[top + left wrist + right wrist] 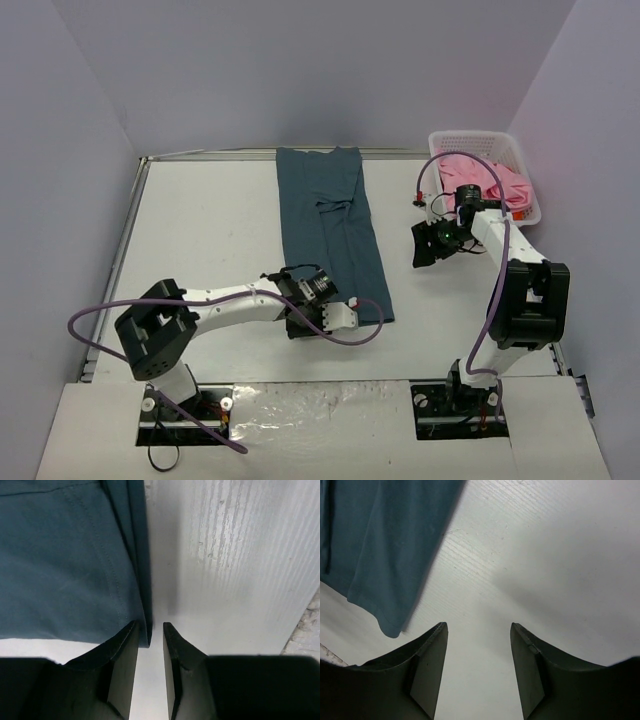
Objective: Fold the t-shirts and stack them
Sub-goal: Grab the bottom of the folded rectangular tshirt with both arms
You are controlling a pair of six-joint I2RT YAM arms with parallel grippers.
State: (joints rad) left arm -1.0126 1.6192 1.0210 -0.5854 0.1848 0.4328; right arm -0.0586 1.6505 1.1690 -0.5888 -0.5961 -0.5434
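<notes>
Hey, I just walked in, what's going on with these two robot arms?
They are folding t-shirts. The teal shirt lies on the table as a long folded strip. The left gripper sits at its near corner, jaws slightly apart beside the hem, with no clear grip on it. The right gripper hangs open over bare table beside the strip. The pink shirt lies bunched in the white basket, not yet folded.

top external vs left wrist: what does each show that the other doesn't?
Only top external: the pink shirt in the basket, the right arm, the full folded length of the blue shirt. Only left wrist: hem stitching at that shirt's corner, and the fingers of the left tool slightly apart at its edge. Both: blue shirt, white table.
</notes>
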